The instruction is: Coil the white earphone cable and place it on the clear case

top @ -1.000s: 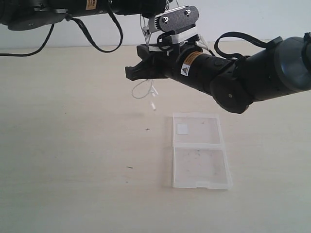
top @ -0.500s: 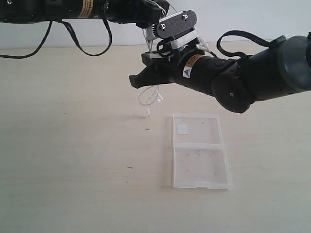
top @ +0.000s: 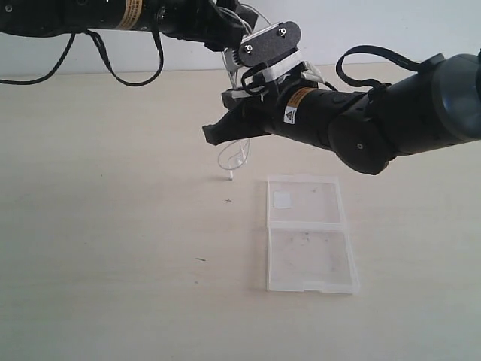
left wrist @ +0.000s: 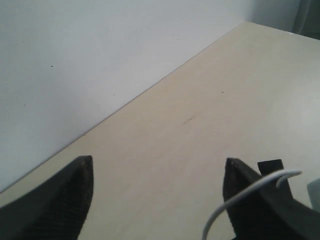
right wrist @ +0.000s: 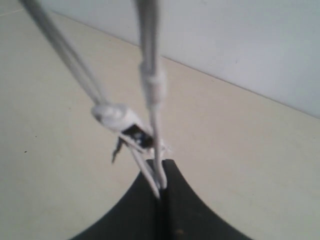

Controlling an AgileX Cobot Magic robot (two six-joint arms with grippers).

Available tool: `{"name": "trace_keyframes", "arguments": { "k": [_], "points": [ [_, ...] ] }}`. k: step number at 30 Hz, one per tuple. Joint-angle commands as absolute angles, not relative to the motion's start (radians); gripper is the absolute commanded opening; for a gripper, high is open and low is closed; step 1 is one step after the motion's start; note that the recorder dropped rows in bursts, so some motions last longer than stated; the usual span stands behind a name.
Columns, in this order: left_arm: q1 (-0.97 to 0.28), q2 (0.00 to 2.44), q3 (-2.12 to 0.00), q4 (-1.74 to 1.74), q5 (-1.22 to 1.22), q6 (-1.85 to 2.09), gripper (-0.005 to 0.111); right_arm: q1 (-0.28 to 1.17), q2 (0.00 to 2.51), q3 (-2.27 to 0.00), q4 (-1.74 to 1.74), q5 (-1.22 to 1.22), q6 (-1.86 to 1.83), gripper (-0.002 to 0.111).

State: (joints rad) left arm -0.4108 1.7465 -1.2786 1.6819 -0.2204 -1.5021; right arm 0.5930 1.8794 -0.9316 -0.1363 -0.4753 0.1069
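The right gripper point(top: 213, 134) reaches in from the right, above the far middle of the table point(top: 113, 226), its fingers point(right wrist: 145, 210) clenched on strands of the white earphone cable point(top: 234, 154). In the right wrist view the strands point(right wrist: 150, 75) run out of the closed tips, with a white earbud point(right wrist: 116, 116) just beside them. Below the gripper the cable hangs in small loops, its lowest end just over the tabletop or touching it; which is unclear. The left gripper point(top: 219, 26) is higher, just behind, with its fingers point(left wrist: 70, 200) spread wide apart and released; a curl of cable point(left wrist: 245, 191) lies across one of them. The clear case point(top: 308, 259) lies open and flat on the table, nearer and to the right of the hanging cable, apart from it, its white sticker point(top: 282, 198) in the far half.
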Motion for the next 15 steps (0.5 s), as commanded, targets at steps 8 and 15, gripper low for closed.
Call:
{"name": "trace_keyframes", "arguments": {
  "k": [8,15],
  "points": [
    [-0.418,1.775,-1.269,1.744,-0.191,-1.474,0.077,0.593,1.850,-0.937,-0.114,-0.547,0.137,0.000],
    [-0.418,1.777,-1.269,1.744,-0.191,-1.467,0.103,0.593,1.850,-0.937,-0.114,-0.547,0.137,0.000]
  ]
}}
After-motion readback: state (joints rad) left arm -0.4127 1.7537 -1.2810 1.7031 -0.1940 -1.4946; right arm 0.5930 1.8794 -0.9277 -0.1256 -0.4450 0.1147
